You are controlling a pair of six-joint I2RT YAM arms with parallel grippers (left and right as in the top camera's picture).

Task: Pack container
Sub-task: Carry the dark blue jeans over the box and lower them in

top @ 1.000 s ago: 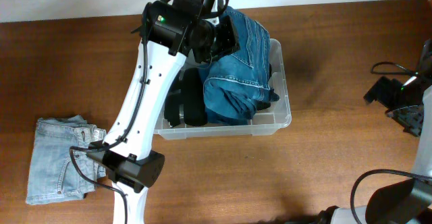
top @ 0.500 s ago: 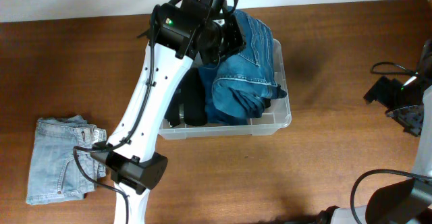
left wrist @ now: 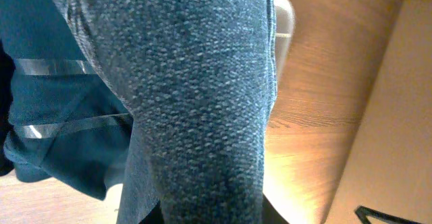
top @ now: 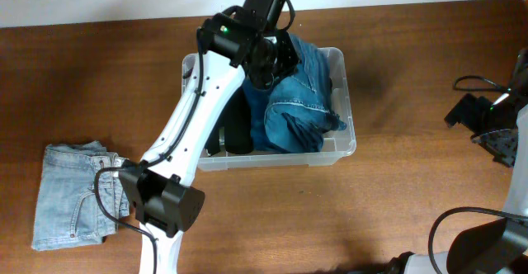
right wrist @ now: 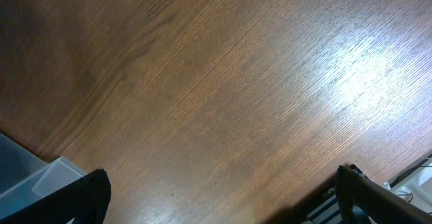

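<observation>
Denim jeans (top: 299, 92) bunched in clear container (top: 346, 146), left tool (top: 272, 59) holding them up by the fabric; right tool (right wrist: 226, 197) open over desk (right wrist: 202, 82)

Wooden table (top: 396, 208): brown, grain visible.
Folded light-blue jeans (top: 73, 193): flat on table, far left, well apart from the other garments.
Dark-blue jeans (top: 301, 101): bunched, touching black garment (top: 237, 134) alongside.
Black cable (top: 474, 82): near right edge.

White left arm (top: 190, 115), black joints (top: 169, 206)
</observation>
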